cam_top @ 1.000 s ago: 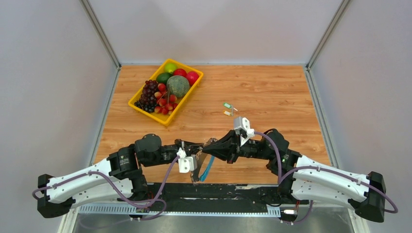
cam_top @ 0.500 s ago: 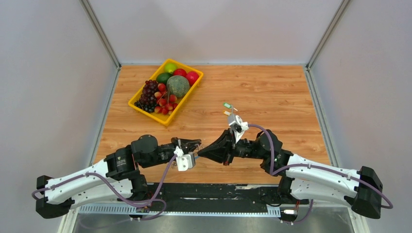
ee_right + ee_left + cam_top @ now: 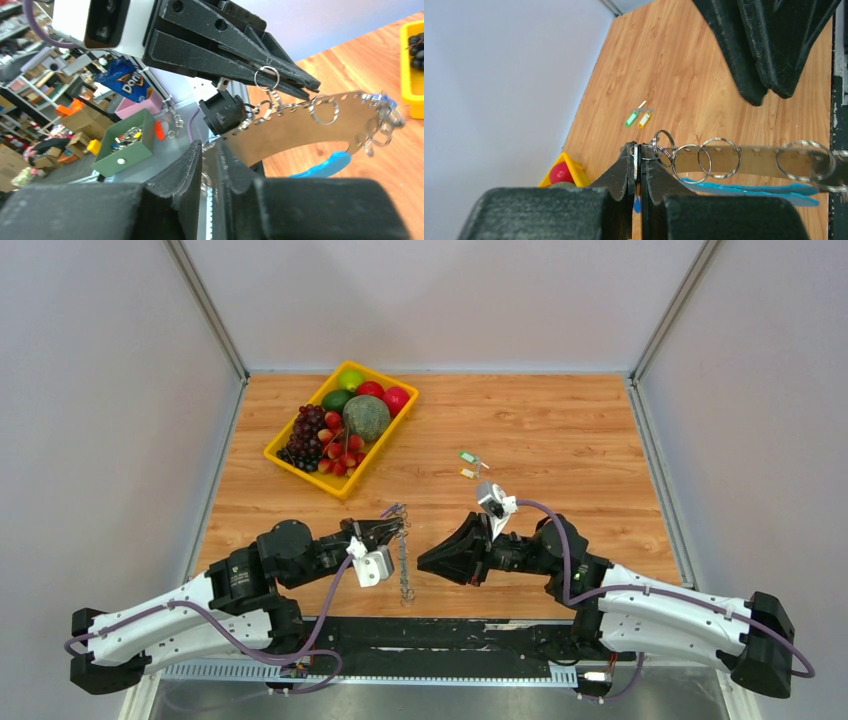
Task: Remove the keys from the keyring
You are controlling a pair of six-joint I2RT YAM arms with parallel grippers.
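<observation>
Toward the far-left corner of the table (image 3: 560, 420), a tray (image 3: 275, 454) of fruit (image 3: 365, 418). Right of centre, two keys (image 3: 470, 465) side by side. By the near edge, mid-width, the keyring (image 3: 404, 565) hung from the left gripper (image 3: 398, 525); just right of it, apart, the right gripper (image 3: 425, 560).

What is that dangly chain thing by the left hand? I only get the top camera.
Observer: It's the keyring. From the wrist cameras it's a flat, brown band with silvery rings along its edge, and you're seeing it edge-on.
Operator: Is the left hand really pinching it?
Observer: Yes, the left gripper is shut on the keyring's end.
Operator: Is it all brown?
Observer: No, a light-blue strip runs along one side of it.
</observation>
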